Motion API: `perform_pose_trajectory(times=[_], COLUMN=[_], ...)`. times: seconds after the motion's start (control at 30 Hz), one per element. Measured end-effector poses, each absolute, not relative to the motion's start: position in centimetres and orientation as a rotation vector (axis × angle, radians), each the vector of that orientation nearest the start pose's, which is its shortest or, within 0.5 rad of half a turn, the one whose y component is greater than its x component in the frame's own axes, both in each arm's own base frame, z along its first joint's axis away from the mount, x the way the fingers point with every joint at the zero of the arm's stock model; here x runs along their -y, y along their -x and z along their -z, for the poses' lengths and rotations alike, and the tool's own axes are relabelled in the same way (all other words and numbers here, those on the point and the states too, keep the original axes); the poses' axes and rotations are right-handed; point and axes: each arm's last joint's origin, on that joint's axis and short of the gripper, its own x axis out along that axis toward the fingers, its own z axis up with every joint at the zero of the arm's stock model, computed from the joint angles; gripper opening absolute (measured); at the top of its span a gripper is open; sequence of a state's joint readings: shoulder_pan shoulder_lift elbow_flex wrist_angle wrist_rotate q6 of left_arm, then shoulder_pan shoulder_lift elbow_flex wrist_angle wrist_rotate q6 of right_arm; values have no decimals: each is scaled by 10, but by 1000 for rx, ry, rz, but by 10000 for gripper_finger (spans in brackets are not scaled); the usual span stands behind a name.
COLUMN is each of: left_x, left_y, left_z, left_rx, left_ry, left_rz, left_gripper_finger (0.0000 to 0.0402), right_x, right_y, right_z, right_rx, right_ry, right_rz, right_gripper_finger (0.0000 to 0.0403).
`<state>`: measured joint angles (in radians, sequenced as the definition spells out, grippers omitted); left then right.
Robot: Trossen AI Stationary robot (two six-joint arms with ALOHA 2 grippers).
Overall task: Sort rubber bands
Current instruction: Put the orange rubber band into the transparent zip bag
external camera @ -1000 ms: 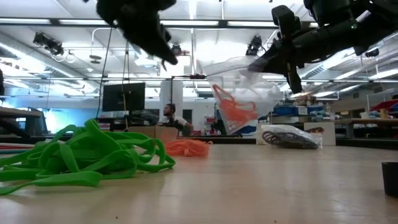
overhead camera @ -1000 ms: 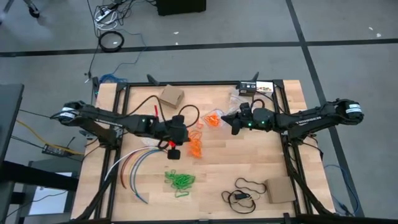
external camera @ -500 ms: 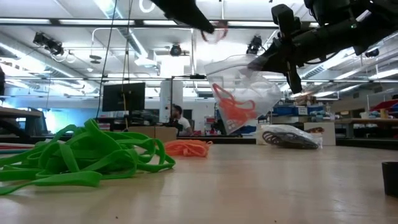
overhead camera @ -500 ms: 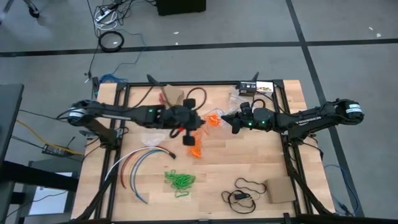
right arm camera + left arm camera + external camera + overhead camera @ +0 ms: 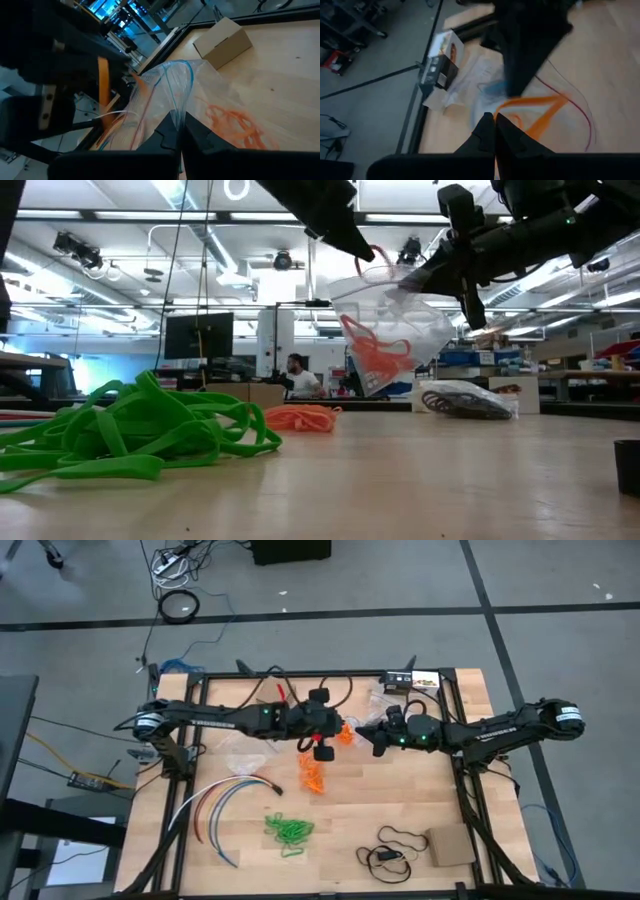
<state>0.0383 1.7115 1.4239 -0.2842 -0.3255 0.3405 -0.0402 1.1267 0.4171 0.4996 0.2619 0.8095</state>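
My right gripper [image 5: 370, 734] holds a clear plastic bag [image 5: 400, 330] above the table's middle; orange rubber bands [image 5: 378, 360] lie inside it. My left gripper [image 5: 360, 250] is shut on one orange rubber band [image 5: 102, 75] at the bag's open mouth, reaching in from the table's left. A heap of orange rubber bands [image 5: 314, 776] lies on the table below, and a green heap [image 5: 289, 830] nearer the front edge. A second clear bag with dark bands [image 5: 465, 400] lies on the table farther back. My left gripper pinches an orange rubber band [image 5: 378, 258] between its two fingertips, slanting down from the table's left. The band hangs slack below the fingers, clear of the table, at the bag's mouth. My right gripper pinches the bag's top rim [image 5: 176, 111] between its two fingers, coming level from the table's right. The bag hangs below the fingers, clear of the table, with its mouth open.
A cardboard box [image 5: 222, 42] stands at the far left, another [image 5: 450, 845] at the near right beside a black cord loop [image 5: 395, 842]. Long coloured cables [image 5: 225, 800] curve along the near left. A small box [image 5: 412, 682] sits at the far edge.
My left gripper has risen from beside the orange heap and gone toward the table's right and far edge, up to the bag's mouth, shut on an orange band the whole way. The right gripper and the bag have stayed put.
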Motion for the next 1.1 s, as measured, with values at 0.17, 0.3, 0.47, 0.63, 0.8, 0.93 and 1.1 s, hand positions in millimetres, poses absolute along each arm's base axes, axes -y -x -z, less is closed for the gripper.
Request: perform_pose_trajectory(times=[0.17, 0.3, 0.47, 0.63, 0.8, 0.93, 1.1], left_x=[-19, -10, -7, -12, -27, -34, -43], left_y=[-387, -387, -386, -379, -364, -354, -345], left_z=[-285, -278, -292, -309, -305, -287, -249], left_rx=[-736, -783, -698, -777, -963, -1071, -1083], left_ry=[-412, -436, -387, -340, -296, -240, -198], left_rz=[-181, -131, -167, -169, -202, -226, -260], left_gripper_finger=[14, 64, 157, 210, 209, 198, 184], right_x=[17, 17, 17, 16, 15, 13, 13], right_y=[-225, -225, -225, -225, -225, -225, -225], right_z=[-208, -208, -208, -208, -208, -208, -208], right_rx=[-76, -76, -73, -72, -74, -76, -80], right_ry=[-774, -775, -774, -775, -775, -774, -768], right_rz=[369, 369, 375, 371, 364, 359, 359], right_gripper_finger=[2, 1, 4, 2, 1, 3, 3])
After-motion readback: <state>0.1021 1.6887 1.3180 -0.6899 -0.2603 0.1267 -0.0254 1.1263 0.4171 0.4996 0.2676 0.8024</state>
